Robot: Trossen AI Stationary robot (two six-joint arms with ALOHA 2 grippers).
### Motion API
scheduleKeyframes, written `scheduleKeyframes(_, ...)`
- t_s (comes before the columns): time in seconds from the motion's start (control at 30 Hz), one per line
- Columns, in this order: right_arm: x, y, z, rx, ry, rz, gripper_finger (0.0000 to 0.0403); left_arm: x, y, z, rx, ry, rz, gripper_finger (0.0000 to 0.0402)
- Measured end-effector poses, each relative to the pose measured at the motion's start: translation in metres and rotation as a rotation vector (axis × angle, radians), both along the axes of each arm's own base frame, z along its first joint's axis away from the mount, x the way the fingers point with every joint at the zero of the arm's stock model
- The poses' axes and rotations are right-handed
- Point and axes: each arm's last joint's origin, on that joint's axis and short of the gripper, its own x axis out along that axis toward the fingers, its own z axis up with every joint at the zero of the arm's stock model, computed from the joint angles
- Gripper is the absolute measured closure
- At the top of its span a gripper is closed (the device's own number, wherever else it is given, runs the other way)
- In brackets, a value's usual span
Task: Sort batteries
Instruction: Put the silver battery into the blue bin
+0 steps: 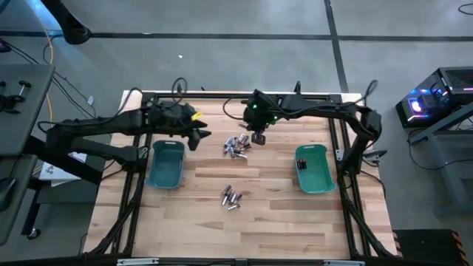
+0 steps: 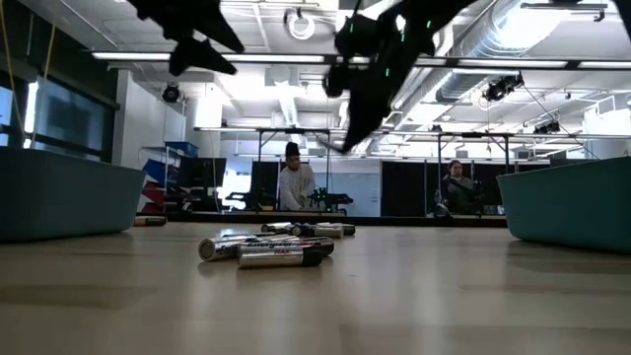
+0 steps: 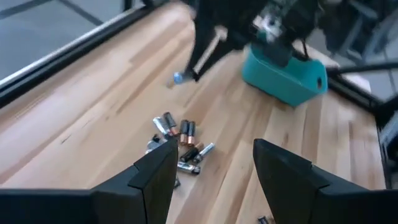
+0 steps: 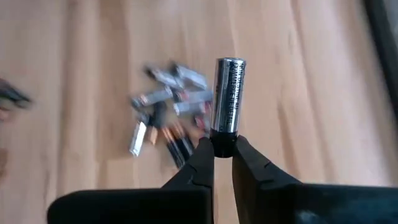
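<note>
Two heaps of small cylindrical batteries lie on the wooden table: one at the far middle (image 1: 236,145), also seen in the right wrist view (image 4: 171,115), and one nearer the front (image 1: 231,197). My right gripper (image 1: 258,137) hangs above the far heap, shut on a silvery battery (image 4: 229,93). My left gripper (image 1: 198,135) stands open in the air to the left of that heap, nothing between its fingers (image 3: 211,165). A teal bin sits on each side, left (image 1: 166,164) and right (image 1: 314,168). My right gripper pinches the silvery battery by one end (image 4: 224,132) between its two fingertips. The fingers slant down from above and hold only the battery's end. Its free length sticks straight out beyond the fingertips, lifted clear of the table and the heap.
Black frame rails run along the table's far edge (image 1: 222,96) and its sides. Bare wood lies between the two heaps and the bins. In the low view the near heap (image 2: 266,251) lies in front, and people sit in the room beyond.
</note>
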Motion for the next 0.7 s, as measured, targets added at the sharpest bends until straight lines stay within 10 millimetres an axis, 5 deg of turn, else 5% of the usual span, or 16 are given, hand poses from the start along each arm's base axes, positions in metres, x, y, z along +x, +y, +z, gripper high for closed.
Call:
scheduleKeyframes(0.27, 0.023, 0.03, 0.05, -0.108, -0.166, 0.213, 0.0394, 0.04, 0.008, -0.019, 0.14, -0.008, -0.126, 0.0152)
scheduleKeyframes(0.5, 0.028, 0.037, 0.056, -0.105, -0.182, 0.235, 0.0394, 0.05, 0.012, -0.021, 0.19, -0.039, -0.107, 0.0128)
scheduleKeyframes(0.7, 0.028, 0.04, 0.056, -0.1, -0.176, 0.238, 0.0394, 0.051, 0.011, -0.02, 0.18, -0.057, -0.112, 0.0157)
